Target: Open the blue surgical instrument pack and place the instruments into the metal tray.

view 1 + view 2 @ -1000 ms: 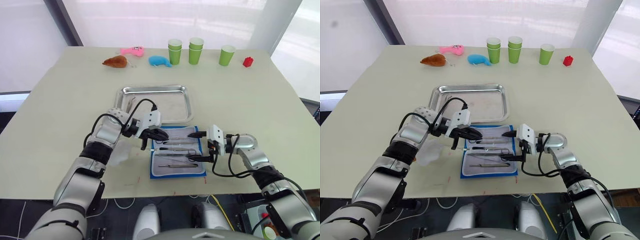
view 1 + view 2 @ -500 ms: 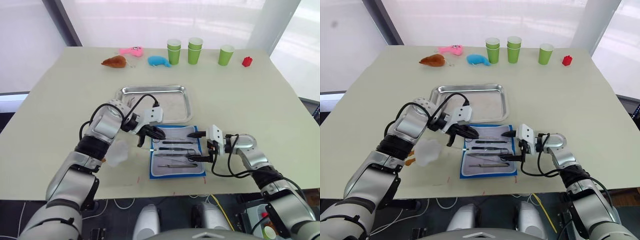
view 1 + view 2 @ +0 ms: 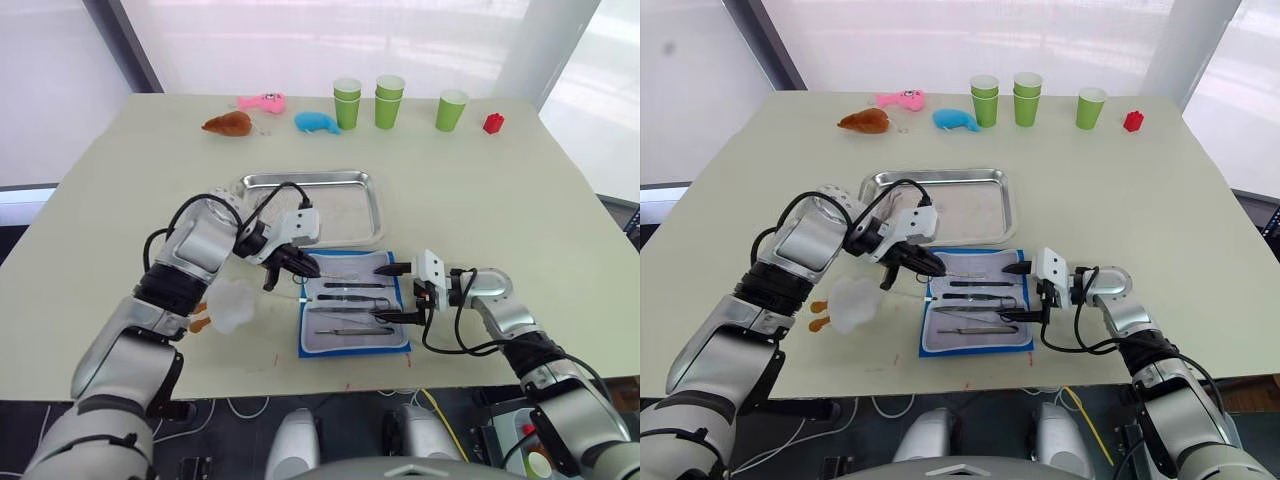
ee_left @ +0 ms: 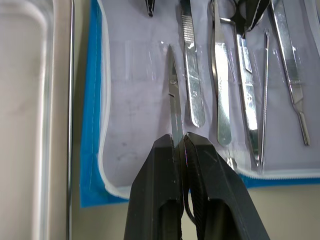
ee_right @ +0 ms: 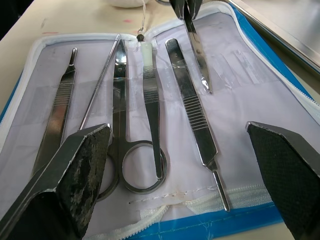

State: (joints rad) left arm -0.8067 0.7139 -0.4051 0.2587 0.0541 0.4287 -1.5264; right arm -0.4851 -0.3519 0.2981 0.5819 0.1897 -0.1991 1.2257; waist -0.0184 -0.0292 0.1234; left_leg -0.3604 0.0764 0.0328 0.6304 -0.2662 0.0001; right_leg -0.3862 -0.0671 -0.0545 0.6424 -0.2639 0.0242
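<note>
The blue surgical instrument pack point(image 3: 355, 318) lies open on the table, pale lining up, just in front of the metal tray point(image 3: 310, 205). Several silver instruments point(image 5: 150, 100) lie side by side on the lining. My left gripper point(image 3: 298, 267) hovers at the pack's corner nearest the tray, shut on a thin scissor-like instrument point(image 4: 173, 107) whose tip points out over the lining. I cannot tell whether the tip touches it. My right gripper point(image 3: 390, 294) is wide open at the pack's right edge, its fingers point(image 5: 75, 170) spread above the instruments' handle ends.
A white plush lump point(image 3: 232, 305) lies left of the pack beside my left forearm. Along the far edge stand green cups point(image 3: 390, 100), a red block point(image 3: 494, 123), a blue plush toy point(image 3: 318, 121), a pink toy point(image 3: 262, 101) and a brown toy point(image 3: 230, 124).
My left elbow has swung outward to the left, uncovering more of the white plush lump. The left gripper has shifted slightly left with the scissor-like instrument in it. The right arm has not moved.
</note>
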